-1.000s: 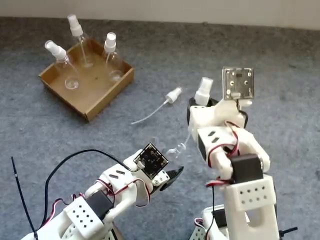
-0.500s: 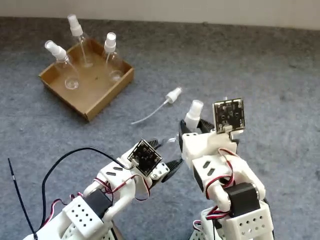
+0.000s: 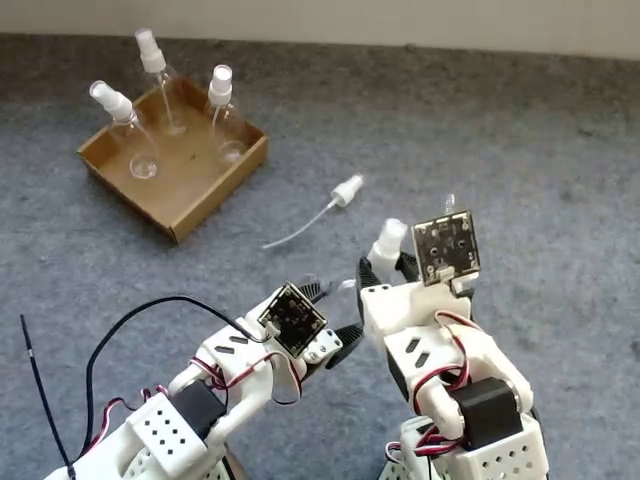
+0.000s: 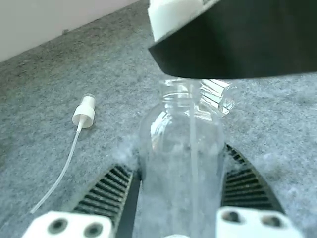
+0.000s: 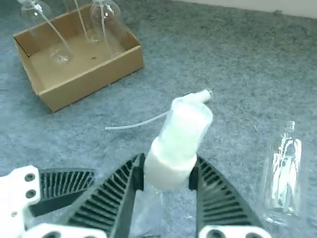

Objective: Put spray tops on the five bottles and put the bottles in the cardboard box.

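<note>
Capping in hand, well apart from the box

High view: the box [image 3: 196,208] holds three capped bottles [image 3: 222,125], so two are left to do. Well apart from the box, the left gripper [image 3: 335,315] and right gripper [image 3: 388,265] meet nose to nose. A loose top [image 3: 347,190] lies on the carpet [image 3: 540,130] between the box and the grippers, its tube trailing back toward the box.

Left wrist view: the left gripper is clamped on a clear bottle [image 4: 183,163], one finger on each side, which keeps the neck upright and steady for the other arm. The right gripper hangs just above the open neck, and a thin tube [image 4: 191,129] already runs down inside the bottle. The head looks not yet seated, so the step is judged to be lowering and fixing it.

Right wrist view: the right gripper is closed on a white top [image 5: 181,134], gripped low around its collar so the nozzle stands free above the fingers. The held top is well apart from the box, on the side of the box's near wall. A spare bottle [image 5: 285,168] without a top lies on the carpet farther from the box than the held top; the loose top is presumably meant for it.
</note>
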